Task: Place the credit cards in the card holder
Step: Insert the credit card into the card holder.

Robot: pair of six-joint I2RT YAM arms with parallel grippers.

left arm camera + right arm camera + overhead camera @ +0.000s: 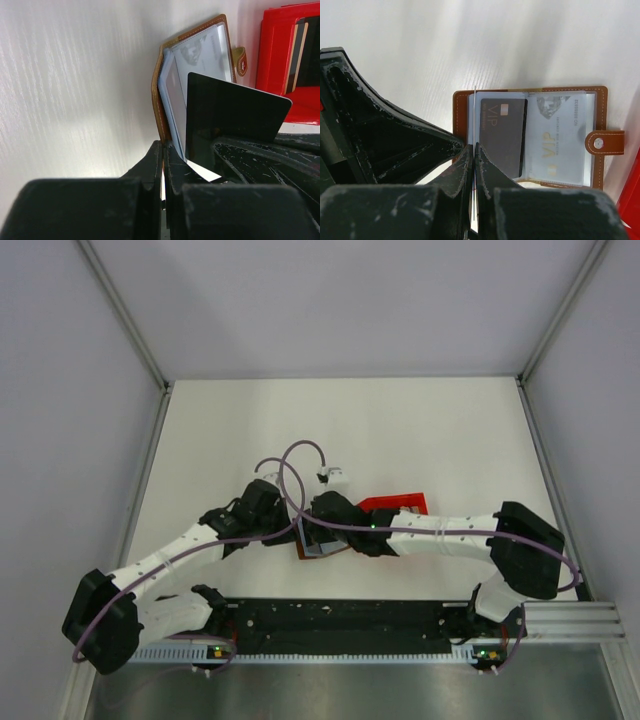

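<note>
Nearest the left wrist camera, the left gripper (161, 150) had its jaws closed to a sliver on the near edge of the card holder (460, 112), with a pale strip showing in the gap. Just at its 3 o'clock, the right gripper (474, 149) had its jaws pinched on a dark card (230, 117) that stood on edge over the open holder. The left wrist camera caught the card's glossy face. The right wrist camera saw only a thin pale line running toward 12 o'clock from the fingertips. Whether the card's lower edge had entered a sleeve could not be told.

The brown holder was open but bent, its 9 o'clock side raised off the white tabletop (400, 430), where the two arms met. Among its clear sleeves, a dark VIP card (502, 135) showed in the 9 o'clock half, and a grey VIP card (560, 135) lay right beside it toward 3 o'clock. A snap tab (605, 143) stuck out from the holder's 3 o'clock edge.

Beyond, at about 2 o'clock from the holder in the overhead view, sat a red box (395, 504). It was close by, though contact could not be made out. Two tan-edged cards (292, 57) stood on edge inside it.
</note>
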